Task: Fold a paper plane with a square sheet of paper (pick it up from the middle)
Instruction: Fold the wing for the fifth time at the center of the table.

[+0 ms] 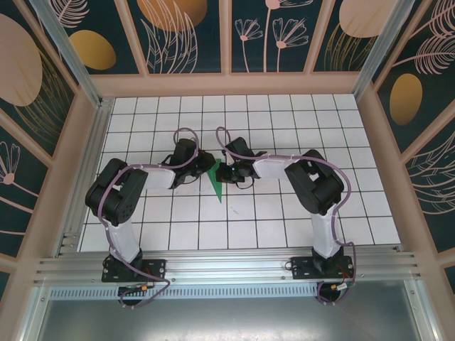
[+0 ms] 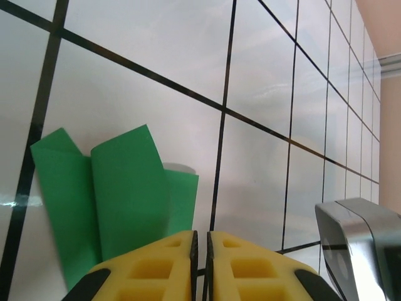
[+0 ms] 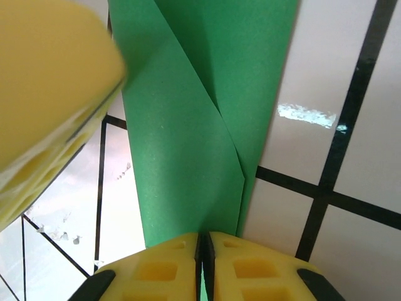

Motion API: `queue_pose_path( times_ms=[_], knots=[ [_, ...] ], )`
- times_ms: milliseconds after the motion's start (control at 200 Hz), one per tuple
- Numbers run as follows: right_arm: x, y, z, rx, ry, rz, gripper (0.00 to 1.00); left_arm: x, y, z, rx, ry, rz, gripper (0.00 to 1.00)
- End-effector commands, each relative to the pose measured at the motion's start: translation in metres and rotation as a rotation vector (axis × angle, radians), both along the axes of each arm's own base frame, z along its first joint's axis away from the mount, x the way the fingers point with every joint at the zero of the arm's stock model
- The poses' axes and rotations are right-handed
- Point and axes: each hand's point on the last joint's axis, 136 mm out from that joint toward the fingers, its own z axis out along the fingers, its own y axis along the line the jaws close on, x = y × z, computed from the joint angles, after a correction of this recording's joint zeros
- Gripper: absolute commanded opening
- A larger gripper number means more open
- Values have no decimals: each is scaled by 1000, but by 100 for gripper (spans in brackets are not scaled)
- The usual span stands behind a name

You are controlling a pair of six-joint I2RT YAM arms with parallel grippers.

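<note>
Together at the folded green paper (image 1: 217, 186)

Both arms meet near the middle of the tiled table (image 1: 298, 128). The paper lies there as a narrow strip, its point toward the arm bases. The right gripper (image 3: 202, 237) has its fingers pressed almost together on the paper's edge, with green showing in the slit. The left gripper (image 2: 200, 235) is nearly closed too; the paper runs under it, but I cannot tell whether it is pinched.
</note>
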Motion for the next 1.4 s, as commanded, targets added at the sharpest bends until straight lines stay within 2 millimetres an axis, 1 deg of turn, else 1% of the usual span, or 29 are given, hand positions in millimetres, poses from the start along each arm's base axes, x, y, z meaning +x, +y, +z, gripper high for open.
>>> queue_pose_path(
  times_ms=[0, 95, 295, 621, 806, 896, 941, 981, 1036, 1141, 1181, 1246, 1321, 1396],
  knots=[
    [-15, -26, -52, -163, 67, 0, 17, 2, -3, -9, 17, 42, -24, 17],
    [-15, -29, -54, -189, 58, -4, 19, 2, -5, -14, 21, 66, -33, 17],
    [-14, -33, -56, -211, 57, -15, 19, -3, 11, -29, 114, 122, 8, 17],
    [-14, -37, -62, -241, 65, -26, 20, -7, 22, -34, 172, 148, 33, 17],
    [-15, -40, -66, -263, 68, -31, 20, -6, 23, -36, 188, 147, 32, 20],
    [-16, -41, -67, -269, 70, -29, 20, -6, 23, -38, 196, 149, 26, 19],
    [-16, -39, -64, -257, 70, -28, 20, -7, 22, -40, 197, 153, 20, 18],
    [-16, -34, -58, -231, 69, -21, 20, -8, 22, -42, 200, 155, 13, 17],
    [-12, -24, -42, -179, 53, -13, 20, -9, 22, -44, 203, 158, 7, 15],
    [0, -7, 2, -56, 4, -15, 20, -12, 23, -48, 206, 162, -2, 12],
    [4, -4, 19, -10, -17, -22, 19, -13, 23, -48, 205, 161, -4, 12],
    [5, -1, 41, 53, -44, -21, 19, -15, 23, -50, 203, 164, -9, 11],
    [1, 1, 56, 98, -60, 3, 18, -16, 22, -51, 196, 164, -14, 10],
    [-10, 3, 59, 132, -39, 40, 17, -17, 22, -52, 193, 165, -17, 10]
  ],
)
